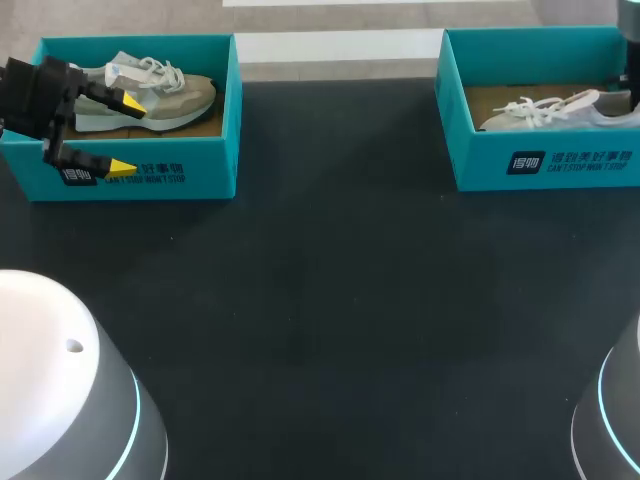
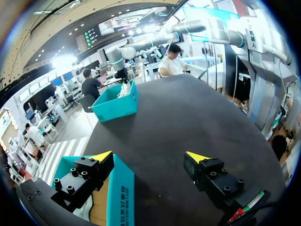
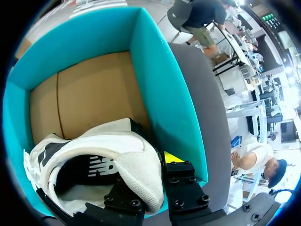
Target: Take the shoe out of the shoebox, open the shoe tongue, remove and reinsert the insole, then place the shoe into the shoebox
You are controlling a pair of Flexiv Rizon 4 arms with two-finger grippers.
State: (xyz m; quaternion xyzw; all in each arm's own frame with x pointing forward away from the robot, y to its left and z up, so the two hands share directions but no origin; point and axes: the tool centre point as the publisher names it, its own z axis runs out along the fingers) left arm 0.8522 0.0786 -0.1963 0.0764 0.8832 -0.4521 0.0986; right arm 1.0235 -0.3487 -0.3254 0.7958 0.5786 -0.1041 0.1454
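Note:
Two teal shoeboxes stand at the table's far side. The right box [image 1: 545,160] holds a white sneaker [image 1: 560,108] with white laces. In the right wrist view my right gripper [image 3: 153,165] is shut on that white sneaker's [image 3: 117,155] heel collar, one finger inside the shoe and the yellow-tipped one outside, close to the box wall [image 3: 164,94]. The left box [image 1: 150,170] holds a grey-beige sneaker [image 1: 160,92]. My left gripper [image 1: 127,135] hangs open across that box's front wall, holding nothing. The left wrist view shows its fingertips [image 2: 101,156] wide apart, one over the left box [image 2: 120,197], the other over the table.
The dark table [image 1: 330,300] stretches between and in front of the two boxes. Two white rounded robot bases [image 1: 60,390] sit at the near corners. Only a dark bit of my right arm [image 1: 630,55] shows at the head view's far right.

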